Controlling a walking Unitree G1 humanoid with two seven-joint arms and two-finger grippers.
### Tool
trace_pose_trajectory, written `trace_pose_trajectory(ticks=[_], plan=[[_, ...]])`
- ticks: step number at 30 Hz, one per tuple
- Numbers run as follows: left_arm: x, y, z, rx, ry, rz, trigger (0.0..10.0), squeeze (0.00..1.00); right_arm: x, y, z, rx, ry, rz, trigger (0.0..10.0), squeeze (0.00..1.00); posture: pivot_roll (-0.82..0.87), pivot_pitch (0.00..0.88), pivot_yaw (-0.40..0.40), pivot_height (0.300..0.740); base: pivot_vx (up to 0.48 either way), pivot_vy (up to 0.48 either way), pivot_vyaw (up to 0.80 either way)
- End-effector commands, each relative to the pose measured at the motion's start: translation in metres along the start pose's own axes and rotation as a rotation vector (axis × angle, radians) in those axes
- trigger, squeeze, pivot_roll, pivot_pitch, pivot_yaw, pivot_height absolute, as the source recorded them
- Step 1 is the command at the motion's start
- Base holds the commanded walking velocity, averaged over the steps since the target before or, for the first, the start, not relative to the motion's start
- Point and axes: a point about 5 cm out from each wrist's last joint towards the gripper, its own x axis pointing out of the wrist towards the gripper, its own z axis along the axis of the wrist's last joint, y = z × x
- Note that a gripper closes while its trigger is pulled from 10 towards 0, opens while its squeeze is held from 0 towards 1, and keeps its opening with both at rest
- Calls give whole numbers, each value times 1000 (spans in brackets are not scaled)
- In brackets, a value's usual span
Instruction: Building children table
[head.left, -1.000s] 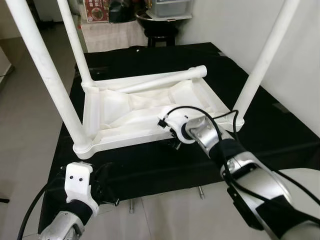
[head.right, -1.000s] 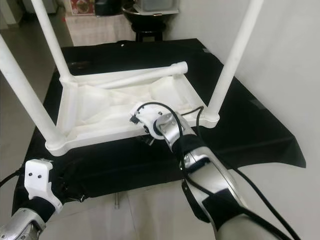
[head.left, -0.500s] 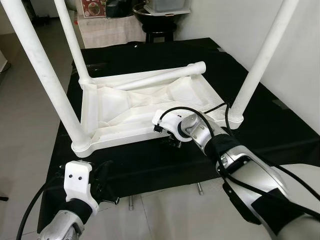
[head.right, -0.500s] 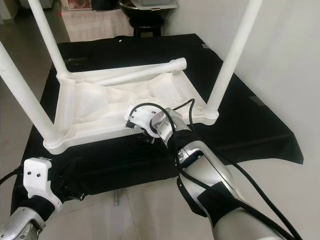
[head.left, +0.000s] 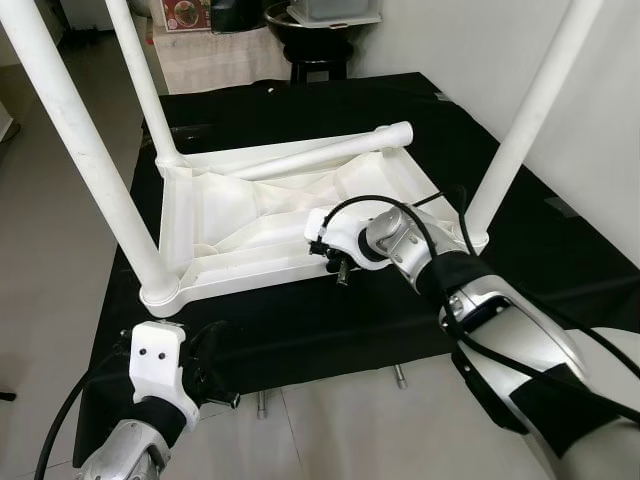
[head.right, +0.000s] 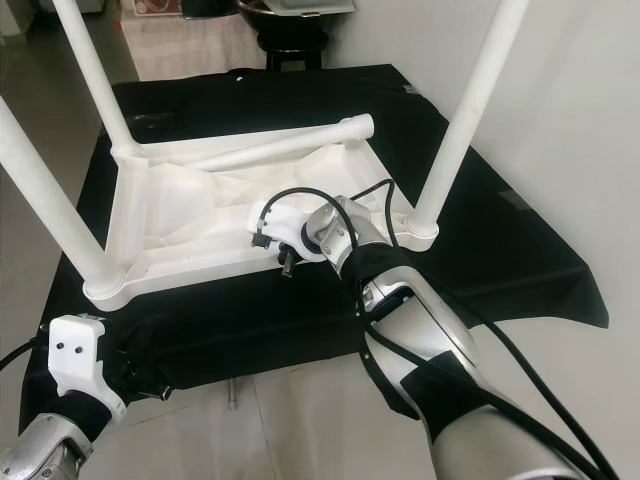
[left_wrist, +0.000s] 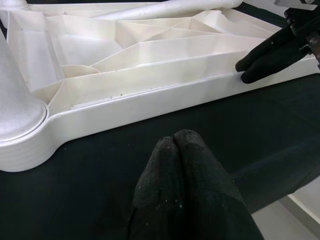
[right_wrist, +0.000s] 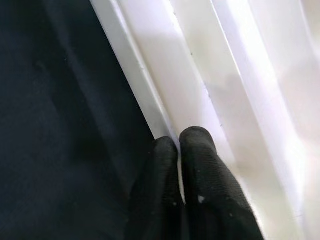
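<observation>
In the left eye view a white plastic children's table (head.left: 290, 215) lies upside down on a black cloth (head.left: 560, 260), its ribbed, matte underside facing up; three round, smooth legs (head.left: 85, 150) stand upright from its corners and a fourth leg (head.left: 320, 158) lies loose across the frame toward 12 o'clock. The right arm reaches in from 4 o'clock, wrist bent, so that the right tool (head.left: 341, 276) meets the table's near rim. The left tool (head.left: 215, 375) hangs low at 7 o'clock over the cloth's near edge, apart from the table. In the left wrist view the left tool's textured black fingers (left_wrist: 185, 175) are pressed together above the cloth, the table's rim (left_wrist: 150, 97) just beyond. In the right wrist view the right tool's fingers (right_wrist: 197, 165) lie together, tips touching the smooth white rim.
</observation>
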Motion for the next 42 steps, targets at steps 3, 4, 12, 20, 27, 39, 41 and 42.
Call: trace_pose_trajectory(ticks=[3, 4, 12, 20, 27, 39, 41, 42], plan=[[-1, -1, 1, -7, 2, 4, 10000, 0, 17, 22, -16, -20, 57, 113, 1020, 0, -1, 112, -56, 740, 0, 0, 0], [-1, -1, 1, -7, 2, 4, 10000, 0, 18, 22, -16, -51, 57, 88, 10000, 0, -1, 111, -56, 740, 0, 0, 0], [-1, -2, 1, -8, 0, 6, 10000, 0, 19, 19, -9, -38, 32, 38, 10000, 1000, 4, 116, -58, 740, 0, 0, 0], [-2, -2, 2, -9, 0, 8, 10000, 0, 19, 19, 3, -39, 28, 64, 10000, 0, 5, 119, -60, 740, 0, 0, 0], [-2, -3, 2, -11, -1, 8, 10000, 0, 21, 19, 19, -142, 0, 26, 10000, 0, 7, 124, -66, 740, 0, 0, 0], [-5, -6, 3, -16, -2, 13, 10000, 0, 24, 22, 49, -129, -107, -9, 10000, 0, 21, 154, -80, 740, 0, 0, 0], [-5, -7, 4, -16, -1, 12, 10000, 0, 24, 22, 47, -133, -78, 6, 10000, 0, 21, 156, -80, 740, 0, 0, 0], [-6, -8, 4, -17, -1, 11, 10000, 0, 25, 22, 44, -144, -54, 17, 10000, 0, 22, 160, -83, 740, 0, 0, 0]])
